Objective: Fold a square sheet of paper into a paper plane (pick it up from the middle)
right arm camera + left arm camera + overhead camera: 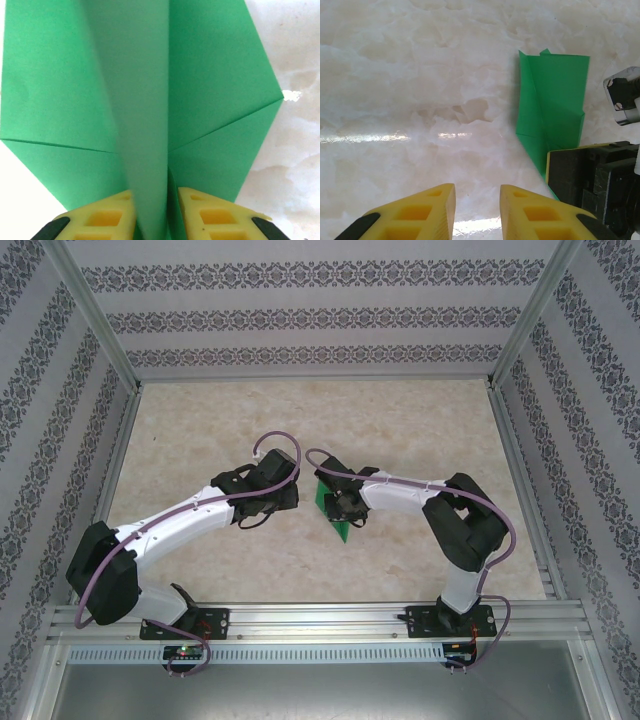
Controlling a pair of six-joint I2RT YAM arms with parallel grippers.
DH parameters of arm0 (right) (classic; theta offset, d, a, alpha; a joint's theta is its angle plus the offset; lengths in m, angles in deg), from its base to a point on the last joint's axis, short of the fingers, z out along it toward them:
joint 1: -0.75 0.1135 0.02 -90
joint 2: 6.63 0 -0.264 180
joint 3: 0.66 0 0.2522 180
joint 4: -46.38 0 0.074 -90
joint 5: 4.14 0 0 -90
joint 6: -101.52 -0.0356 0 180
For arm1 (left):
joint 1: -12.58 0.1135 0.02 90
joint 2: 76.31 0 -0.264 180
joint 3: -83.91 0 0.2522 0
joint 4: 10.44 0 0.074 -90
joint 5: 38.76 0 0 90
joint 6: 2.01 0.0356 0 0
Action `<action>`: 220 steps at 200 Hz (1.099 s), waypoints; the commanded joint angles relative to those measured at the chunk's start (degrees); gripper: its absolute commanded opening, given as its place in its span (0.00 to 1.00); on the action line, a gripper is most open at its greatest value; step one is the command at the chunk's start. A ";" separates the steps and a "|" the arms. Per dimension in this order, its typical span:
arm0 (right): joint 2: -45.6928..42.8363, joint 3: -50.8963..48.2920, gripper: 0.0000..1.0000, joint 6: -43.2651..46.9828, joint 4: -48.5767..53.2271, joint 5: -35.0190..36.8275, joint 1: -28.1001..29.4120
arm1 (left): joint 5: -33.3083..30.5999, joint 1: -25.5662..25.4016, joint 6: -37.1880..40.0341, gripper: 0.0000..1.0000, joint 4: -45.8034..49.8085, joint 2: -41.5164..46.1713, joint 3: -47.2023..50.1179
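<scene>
Right claw (155, 200) straddles the ridge of the bright-green folded paper sheet (65, 85). Left claw (476, 200) hangs open above the glossy cream marble-look tabletop (395, 75), with grey-patterned walls (300, 320) beyond.

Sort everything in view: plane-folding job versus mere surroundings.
Job: partly folded green paper; right gripper, astride its raised centre fold; left gripper, open, holding nothing.
Surroundings: marble-look table; patterned walls; aluminium frame.

Open table (395, 75) before left gripper (477, 195); paper plane (552, 100) and right gripper (345, 508) rightward
</scene>
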 commanded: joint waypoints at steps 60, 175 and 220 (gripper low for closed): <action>4.55 0.36 0.26 -1.48 -0.80 -0.08 0.76 | 0.26 0.57 -0.35 0.31 -1.98 -0.79 -0.21; -7.63 2.89 0.43 -1.35 2.91 3.58 0.96 | -0.41 0.62 -0.38 0.31 -2.22 -0.34 -0.24; -19.61 0.74 0.53 -0.21 2.27 8.21 0.99 | -1.80 0.62 -0.07 0.31 -2.42 0.69 0.24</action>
